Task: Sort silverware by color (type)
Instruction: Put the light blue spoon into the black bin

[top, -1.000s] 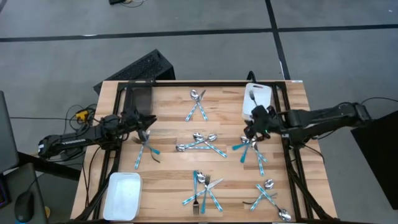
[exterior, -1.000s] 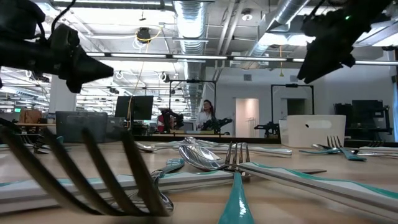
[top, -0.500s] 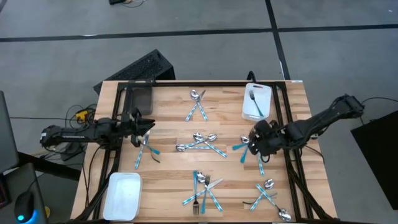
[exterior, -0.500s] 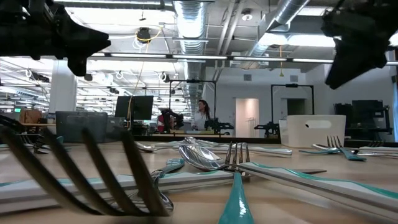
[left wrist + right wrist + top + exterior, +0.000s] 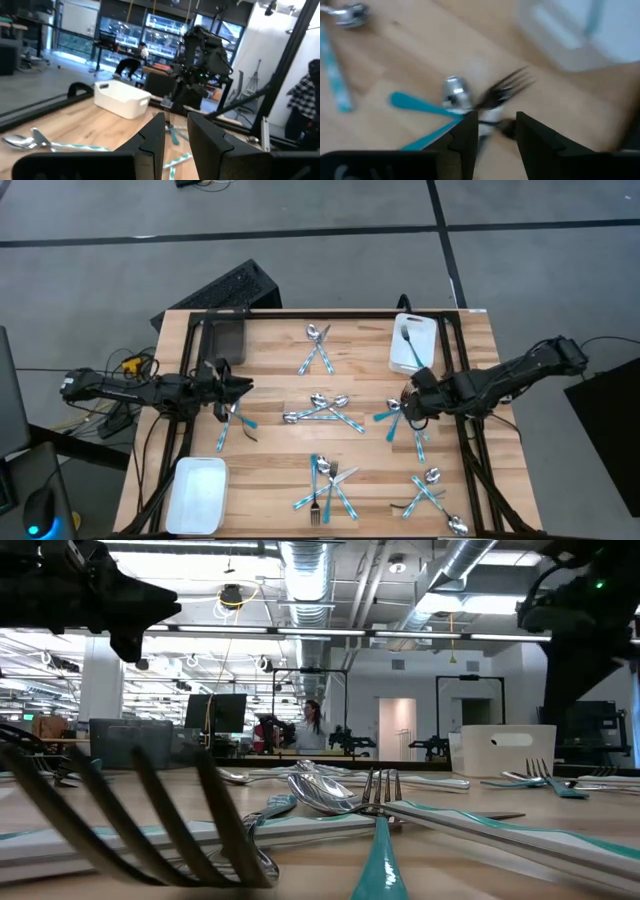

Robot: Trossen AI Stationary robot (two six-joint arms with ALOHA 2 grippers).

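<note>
The right gripper (image 5: 408, 402) hangs, fingers parted and apparently empty, just above a fork (image 5: 506, 89) and spoon (image 5: 454, 95) in the right-hand silverware cluster (image 5: 403, 423). The left gripper (image 5: 238, 387), narrowly parted, holds nothing beside the left-side pile (image 5: 233, 423).

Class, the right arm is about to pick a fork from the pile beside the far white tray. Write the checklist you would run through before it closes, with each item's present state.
1. Right gripper lined up over a fork: ok, the fork's neck lies between its fingers in the right wrist view.
2. Only one piece in the jaws: cannot tell, a spoon lies right against that fork.
3. Jaws open enough to drop over it: ok, a gap shows.
4. Far white tray has room: ok, it holds one fork.
5. Left gripper out of the way: ok, it is at the pile on the table's other side.
6. Left gripper empty: ok.
</note>
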